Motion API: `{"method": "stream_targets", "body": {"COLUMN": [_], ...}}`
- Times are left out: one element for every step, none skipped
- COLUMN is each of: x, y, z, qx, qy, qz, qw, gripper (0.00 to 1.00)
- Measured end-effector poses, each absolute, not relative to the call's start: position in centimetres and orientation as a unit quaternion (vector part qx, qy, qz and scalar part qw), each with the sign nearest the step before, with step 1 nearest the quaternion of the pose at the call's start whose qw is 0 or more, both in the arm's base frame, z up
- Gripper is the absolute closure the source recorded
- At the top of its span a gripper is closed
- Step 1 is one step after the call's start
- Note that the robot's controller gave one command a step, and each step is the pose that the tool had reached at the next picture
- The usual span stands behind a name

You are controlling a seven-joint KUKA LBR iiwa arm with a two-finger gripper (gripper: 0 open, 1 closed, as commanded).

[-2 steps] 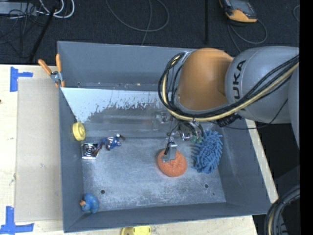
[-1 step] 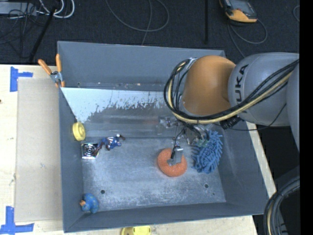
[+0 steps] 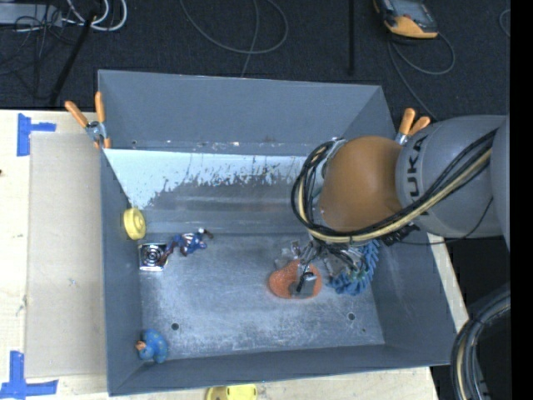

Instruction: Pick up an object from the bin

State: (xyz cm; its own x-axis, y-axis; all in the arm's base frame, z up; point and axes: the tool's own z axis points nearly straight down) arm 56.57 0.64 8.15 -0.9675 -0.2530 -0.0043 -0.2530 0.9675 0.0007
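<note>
The flat, round orange thing point(image 3: 282, 283) lies on the floor of the bin point(image 3: 250, 140), a bit right of the middle. The gripper point(image 3: 306, 278) is right down on its right side, touching it or very nearly. I cannot tell from here if the gripper is open or closed, and I cannot see the orange thing held in it.

Just beside it, on the right, is a fuzzy blue thing point(image 3: 356, 272). It sits under the arm's big orange cover point(image 3: 358, 182) and the black cables.

I think the step now is getting a good hold of the orange thing. To do that well, the gripper should be over the middle of it, not off on its edge. The thing looks low and flat, so the gripper would need to go right down to the floor and close gently, or it may slip out. It should also keep off the blue fuzzy thing, so that it does not catch it too. Then it should lift straight up.

The other things are well apart, on the left: a yellow round thing point(image 3: 134, 222), a small shiny box point(image 3: 153, 257), a little blue toy point(image 3: 193, 242), and a blue and orange thing point(image 3: 151, 347) in the near corner.
</note>
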Motion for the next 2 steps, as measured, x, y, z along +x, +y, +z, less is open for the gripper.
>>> {"method": "stream_targets", "body": {"x": [56.6, 56.2], "y": [0.6, 1.5], "z": [8.2, 22.3], "qx": [-0.127, -0.150], "qy": [0.992, 0.989], "qz": [0.001, 0.000], "qw": [0.002, 0.001], "gripper": [1.00, 1.00]}}
